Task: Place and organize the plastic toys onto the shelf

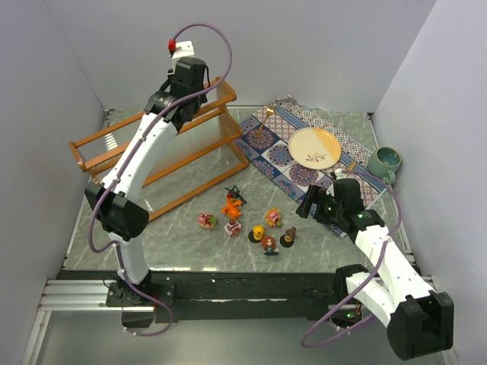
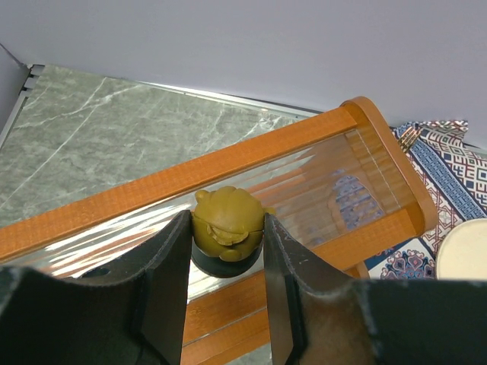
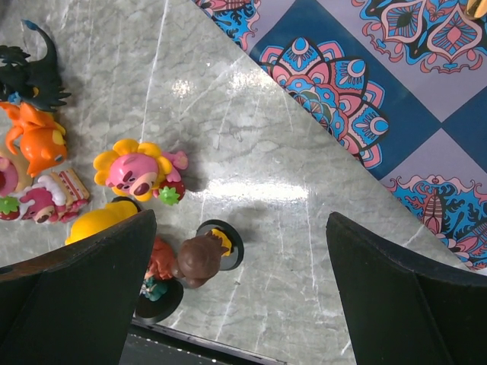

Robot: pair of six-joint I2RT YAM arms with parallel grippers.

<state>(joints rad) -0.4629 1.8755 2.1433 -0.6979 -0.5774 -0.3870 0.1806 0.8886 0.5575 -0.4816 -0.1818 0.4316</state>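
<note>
**Desk:** Where is your left arm?

**Me:** It's out at ten o'clock in the overhead view, above the shelf (image 1: 99, 143). The left end effector (image 2: 227, 228) is clamped on a mustard figurine (image 2: 228, 217), one finger on each side of its head. The round black base points down at the clear top panel. I grip it by the head so that the base can land flat and the toy stands upright.

**Desk:** And the right?

**Me:** The right end effector (image 3: 240, 220) hangs with its fingers wide apart and nothing in them. It is over the loose toys near the middle of the table (image 1: 183, 243), a little toward four o'clock. The brown-headed doll (image 3: 199, 260) sits in the gap, closer to one finger. I keep the fingers spread so they can straddle it.

**Desk:** Any worry there?

**Me:** Crowding. The red-haired doll (image 3: 156, 274) is just beside the brown one, at its eight o'clock and half under that finger. Closing there could catch both.

**Desk:** Progress?

**Me:** Early, I'd judge. About eight toys lie on the table, and the orange one (image 3: 34, 144) and the black spiky one (image 3: 30, 76) are furthest from me, at ten o'clock.
</note>
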